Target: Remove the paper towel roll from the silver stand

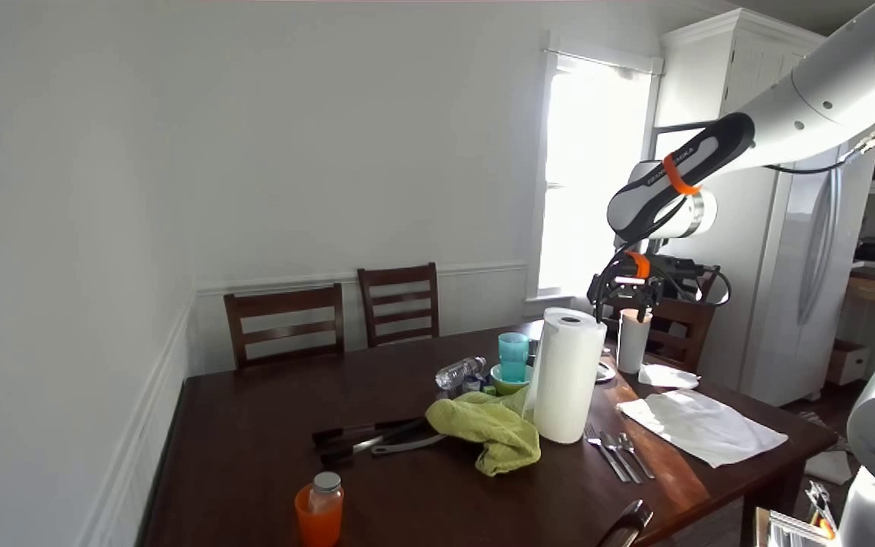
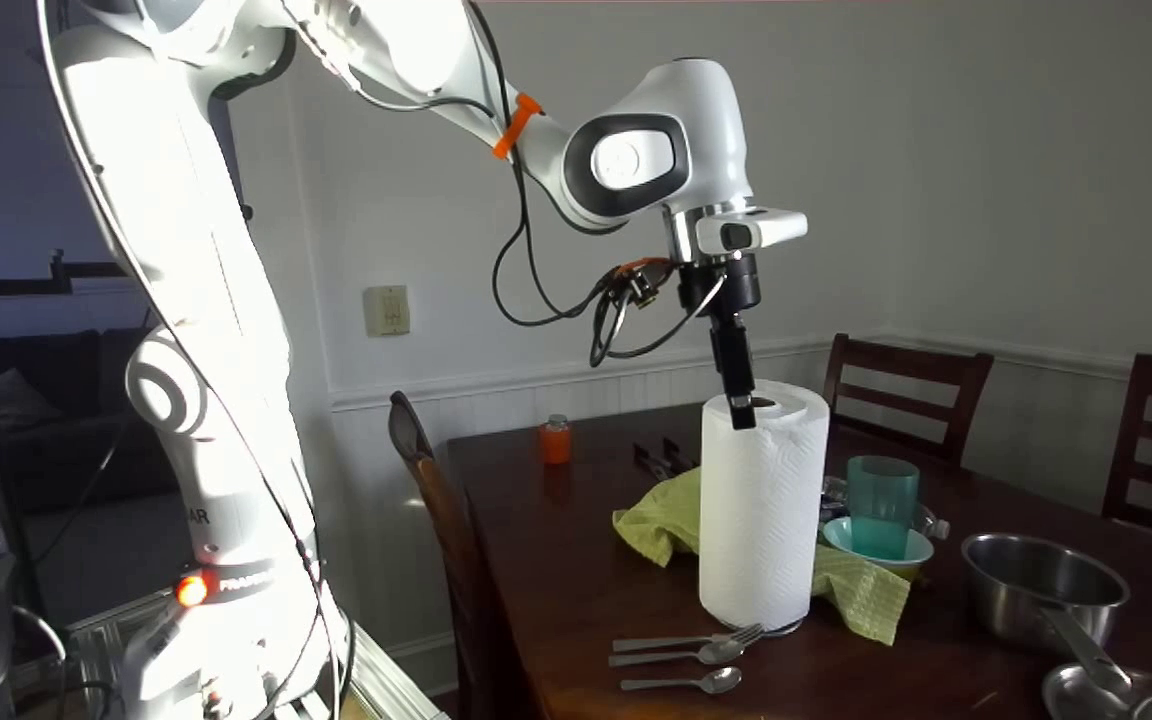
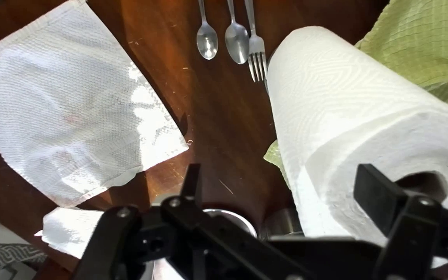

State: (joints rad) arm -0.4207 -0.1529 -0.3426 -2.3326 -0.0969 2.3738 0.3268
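The paper towel roll (image 1: pixel 568 380) stands upright on the dark table, and it also shows in an exterior view (image 2: pixel 764 520) and on the right of the wrist view (image 3: pixel 336 89). A thin metal edge of the silver stand (image 2: pixel 788 630) shows under the roll; the rest is hidden inside it. The roll's core hole faces up. My gripper (image 1: pixel 620 313) is open and empty, pointing down near the roll's top. In the wrist view the gripper (image 3: pixel 278 179) has its right finger over the roll's top and its left finger off to the side above the table. Whether a finger touches the roll cannot be told.
A green cloth (image 1: pixel 487 429) lies against the roll's base, with a fork and spoons (image 2: pixel 686 655) beside it. A teal cup (image 2: pixel 881 510) in a bowl and a metal pot (image 2: pixel 1041 590) stand nearby. A white cylinder (image 1: pixel 633 346) and white cloth (image 1: pixel 703 425) lie beyond the gripper.
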